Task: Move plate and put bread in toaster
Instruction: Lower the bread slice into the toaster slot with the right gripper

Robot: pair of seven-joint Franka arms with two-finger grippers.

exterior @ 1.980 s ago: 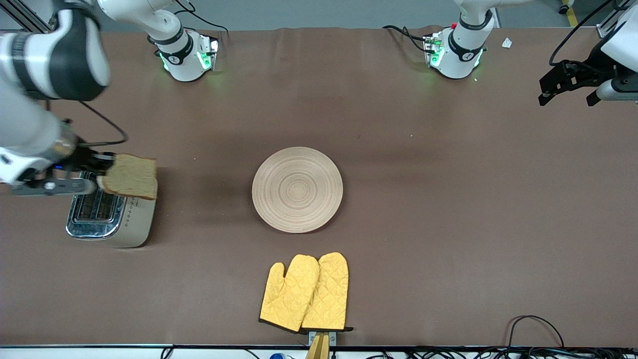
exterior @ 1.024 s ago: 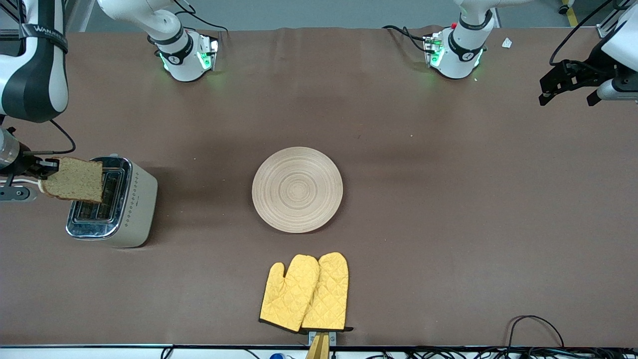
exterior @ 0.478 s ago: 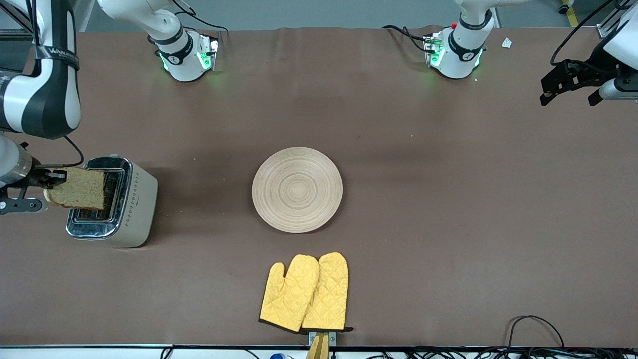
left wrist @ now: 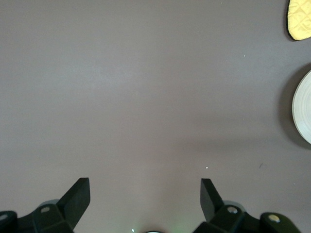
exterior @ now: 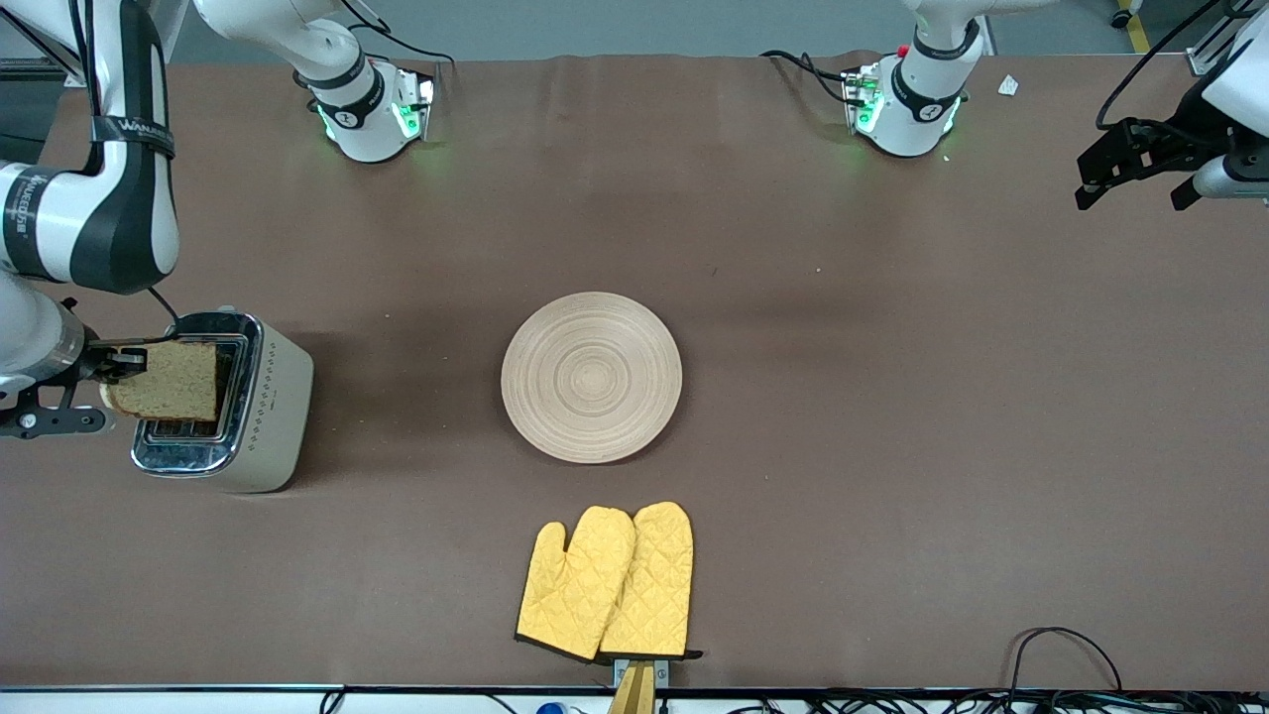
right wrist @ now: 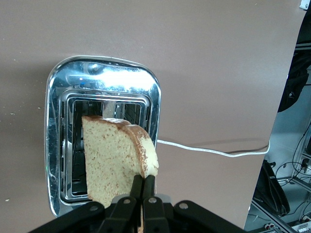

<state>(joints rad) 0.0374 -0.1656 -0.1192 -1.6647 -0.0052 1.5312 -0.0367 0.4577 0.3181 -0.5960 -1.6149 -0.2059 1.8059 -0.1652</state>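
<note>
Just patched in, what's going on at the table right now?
The right gripper has its jaws shut on the bread, holding the slice upright over the toaster, not yet down in a slot. The plate sits bare mid-table, with yellow oven mitts nearer the front camera. The left gripper waits, jaws open, over bare table at its own end.

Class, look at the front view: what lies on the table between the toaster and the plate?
Nothing: between the toaster and the plate the front view shows only bare brown tablecloth.

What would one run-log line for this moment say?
right gripper: shut on bread, over toaster slots | left gripper: open, waiting over table | plate: bare
</note>
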